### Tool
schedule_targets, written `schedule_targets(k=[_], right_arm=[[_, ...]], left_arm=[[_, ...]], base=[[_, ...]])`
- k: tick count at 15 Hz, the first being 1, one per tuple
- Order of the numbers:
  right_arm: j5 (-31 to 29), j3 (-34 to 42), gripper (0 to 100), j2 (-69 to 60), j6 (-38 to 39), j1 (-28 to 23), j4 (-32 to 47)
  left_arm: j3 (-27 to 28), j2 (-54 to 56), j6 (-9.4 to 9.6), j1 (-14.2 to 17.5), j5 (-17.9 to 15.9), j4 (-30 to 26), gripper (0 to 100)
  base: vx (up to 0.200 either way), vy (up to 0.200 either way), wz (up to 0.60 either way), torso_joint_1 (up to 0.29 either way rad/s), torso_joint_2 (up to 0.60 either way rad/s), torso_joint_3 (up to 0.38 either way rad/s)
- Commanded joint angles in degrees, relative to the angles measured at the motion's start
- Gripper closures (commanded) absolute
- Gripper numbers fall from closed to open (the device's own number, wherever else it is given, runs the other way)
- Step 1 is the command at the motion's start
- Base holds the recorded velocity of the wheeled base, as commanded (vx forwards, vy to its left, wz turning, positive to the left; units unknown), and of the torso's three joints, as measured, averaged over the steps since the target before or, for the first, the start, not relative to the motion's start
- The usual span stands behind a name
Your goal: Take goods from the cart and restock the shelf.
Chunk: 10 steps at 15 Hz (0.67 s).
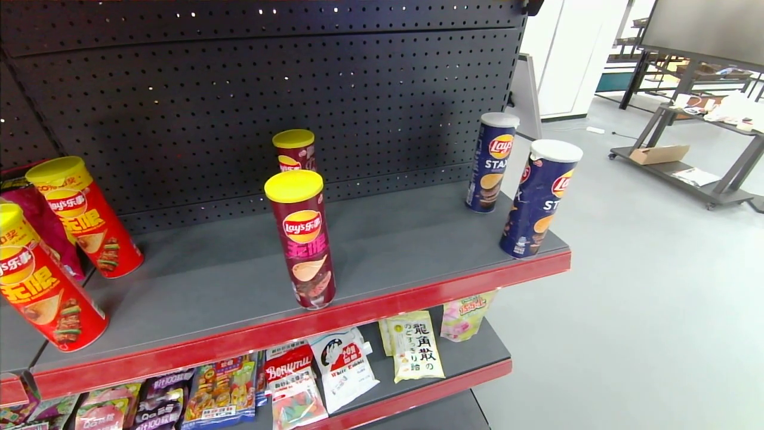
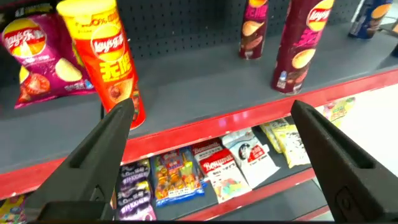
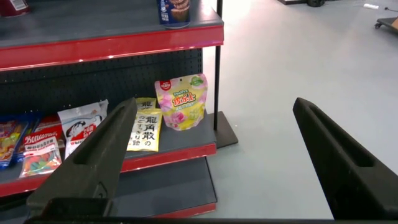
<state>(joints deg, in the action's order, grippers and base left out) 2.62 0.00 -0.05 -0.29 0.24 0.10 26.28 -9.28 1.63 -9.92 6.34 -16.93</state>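
Left end effector (image 2: 211,107) and right end effector (image 3: 214,104) are gaping wide, gripping nothing. Chip cans (image 1: 301,239) are standing on the shelf (image 1: 388,239) mid-frame; the lower-left red can (image 1: 42,280) is running off the edge.

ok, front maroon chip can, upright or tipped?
Upright. The front maroon can stands on its base near the shelf front edge, yellow lid on top.

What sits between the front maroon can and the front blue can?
Nothing: the head view shows bare shelf between front maroon can and front blue can.
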Motion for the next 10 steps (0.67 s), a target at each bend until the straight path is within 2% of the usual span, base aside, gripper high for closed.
schedule_targets(k=[1, 2, 9, 10], right_arm=[[0.0, 0.0, 0, 0.0, -0.1, 0.0, 0.0], [0.0, 0.0, 0, 0.0, -0.1, 0.0, 0.0], [0.0, 0.0, 0, 0.0, -0.1, 0.0, 0.0], [0.0, 0.0, 0, 0.0, 0.1, 0.0, 0.0]], left_arm=[[-1.7, 1.4, 0.04, 0.0, 0.0, 0.1, 0], [-2.2, 2.0, 0.12, 0.0, 0.0, 0.1, 0], [-2.8, 3.3, 0.04, 0.0, 0.1, 0.3, 0], [-2.8, 3.3, 0.04, 0.0, 0.2, 0.3, 0]], base=[[0.000, 0.000, 0.00, 0.000, 0.00, 0.000], [0.000, 0.000, 0.00, 0.000, 0.00, 0.000], [0.000, 0.000, 0.60, 0.004, 0.01, -0.001], [0.000, 0.000, 0.00, 0.000, 0.00, 0.000]])
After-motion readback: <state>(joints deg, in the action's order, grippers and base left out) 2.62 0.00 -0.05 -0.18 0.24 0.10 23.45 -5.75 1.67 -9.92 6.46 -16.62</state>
